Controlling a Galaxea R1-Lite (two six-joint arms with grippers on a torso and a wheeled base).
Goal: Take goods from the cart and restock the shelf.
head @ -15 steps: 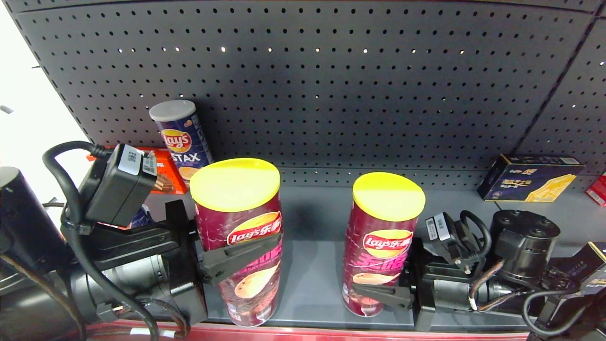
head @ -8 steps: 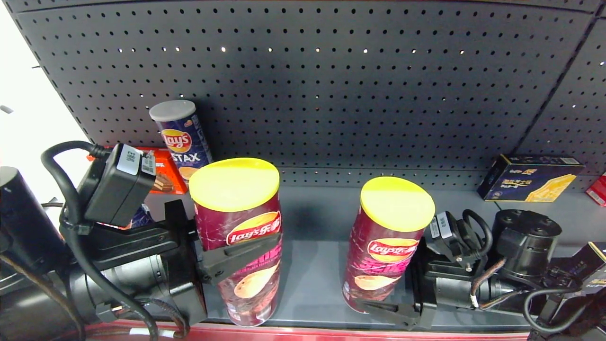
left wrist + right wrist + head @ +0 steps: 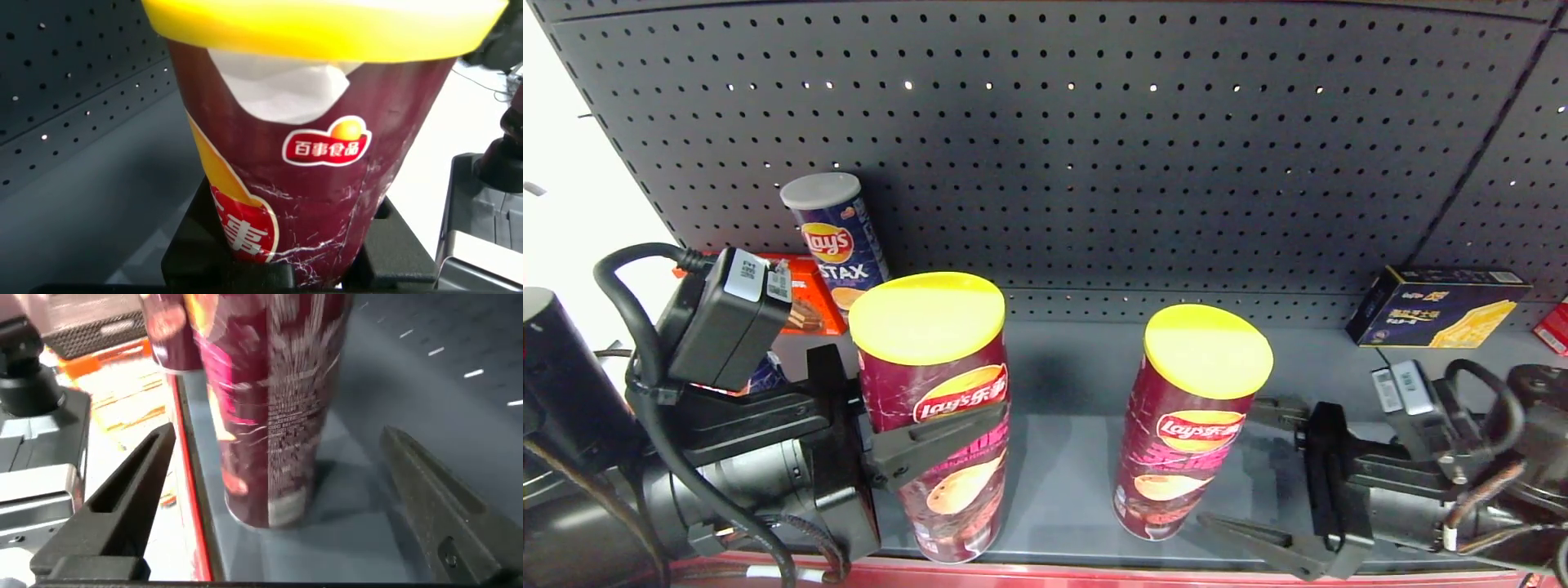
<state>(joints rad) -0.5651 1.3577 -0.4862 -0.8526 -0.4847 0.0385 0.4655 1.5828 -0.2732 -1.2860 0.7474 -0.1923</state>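
Left gripper [image 3: 935, 429]: clenched around the left chip can [image 3: 927, 408] at mid-height. One finger [image 3: 939, 441] crosses the can's front, the other is hidden behind it. The can is maroon, upright, with its yellow lid [image 3: 927, 317] seated. Its base is over the front strip of the shelf deck [image 3: 1062, 457]; cannot tell whether it touches. In the left wrist view the same can [image 3: 302, 188] stands between the jaws, lid [image 3: 327, 24] on. Contents not visible.

Right gripper [image 3: 1237, 465]: released, jaws spread wide. It sits just right of the right chip can [image 3: 1188, 425] with both fingers clear of it. In the right wrist view the two fingers [image 3: 122, 498] stand well apart on either side of this can [image 3: 278, 416], with no contact.

Right chip can: maroon, yellow lid [image 3: 1207, 349] closed, base down on the shelf deck near the red front edge [image 3: 1094, 572]. It is well apart from the left chip can. Contents not visible.

Also on the shelf, against the pegboard back [image 3: 1094, 163]:
- Back left: a blue chip can [image 3: 837, 241] with a grey lid, upright.
- Just beside it: an orange box [image 3: 805, 302].
- Back right: a dark blue box [image 3: 1437, 306], closed.
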